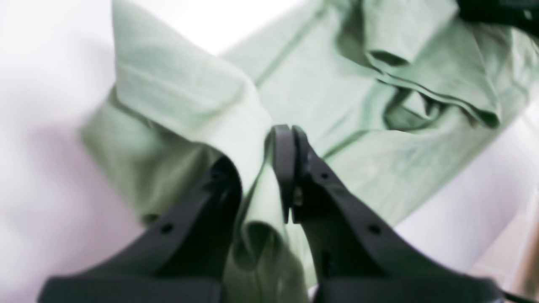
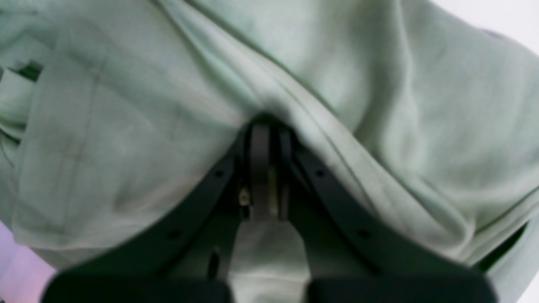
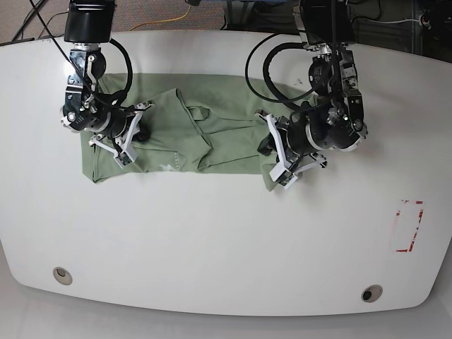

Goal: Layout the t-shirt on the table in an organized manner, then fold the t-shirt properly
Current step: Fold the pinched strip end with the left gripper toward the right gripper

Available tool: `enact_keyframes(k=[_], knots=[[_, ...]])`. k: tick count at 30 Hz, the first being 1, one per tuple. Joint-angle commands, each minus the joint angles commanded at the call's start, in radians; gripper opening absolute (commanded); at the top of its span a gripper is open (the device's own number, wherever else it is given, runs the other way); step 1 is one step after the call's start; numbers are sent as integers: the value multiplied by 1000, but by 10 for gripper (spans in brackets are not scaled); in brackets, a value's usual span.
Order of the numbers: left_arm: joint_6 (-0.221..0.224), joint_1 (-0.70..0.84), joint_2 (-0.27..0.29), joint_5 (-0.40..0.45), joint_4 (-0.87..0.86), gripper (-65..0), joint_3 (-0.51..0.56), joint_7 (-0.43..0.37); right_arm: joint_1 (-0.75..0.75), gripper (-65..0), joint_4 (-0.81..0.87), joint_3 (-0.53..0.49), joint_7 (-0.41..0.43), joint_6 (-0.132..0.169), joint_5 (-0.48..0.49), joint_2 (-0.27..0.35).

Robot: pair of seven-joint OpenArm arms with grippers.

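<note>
The pale green t-shirt point(image 3: 219, 120) lies wrinkled and partly bunched across the far half of the white table point(image 3: 226, 240). On the left of the base view, my right gripper point(image 3: 127, 140) sits on the shirt's left end. Seen from the right wrist, the right gripper point(image 2: 261, 139) is shut on a fold of the t-shirt point(image 2: 126, 126), and cloth covers its fingertips. My left gripper point(image 3: 274, 152) is at the shirt's right end. From the left wrist, the left gripper point(image 1: 286, 139) is shut on a raised fold of the t-shirt point(image 1: 181, 84), which drapes over one finger.
A red tape rectangle point(image 3: 408, 226) marks the table at the right. Two round grommet holes point(image 3: 62, 275) point(image 3: 371, 293) sit near the front edge. Cables run behind the table's far edge.
</note>
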Motion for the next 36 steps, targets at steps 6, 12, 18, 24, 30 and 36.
enact_keyframes(k=[6,12,18,24,30,36], knots=[[0,-5,0,-2,-25,-642,0,0,0,-623,0,0,0,0,2,0],[0,-8,0,-3,-25,-642,2,0,0,-623,0,0,0,0,2,0],[0,-8,0,-58,-26,-640,3,0,2,-623,0,0,0,0,2,-2],[0,-8,0,-100,-26,-640,3,0,3,-623,0,0,0,0,2,-2],[0,-14,0,-98,-64,-639,61,0,3,-623,0,0,0,0,2,-2],[0,-26,0,-100,-72,-629,66,0,3,-623,0,0,0,0,2,-2]])
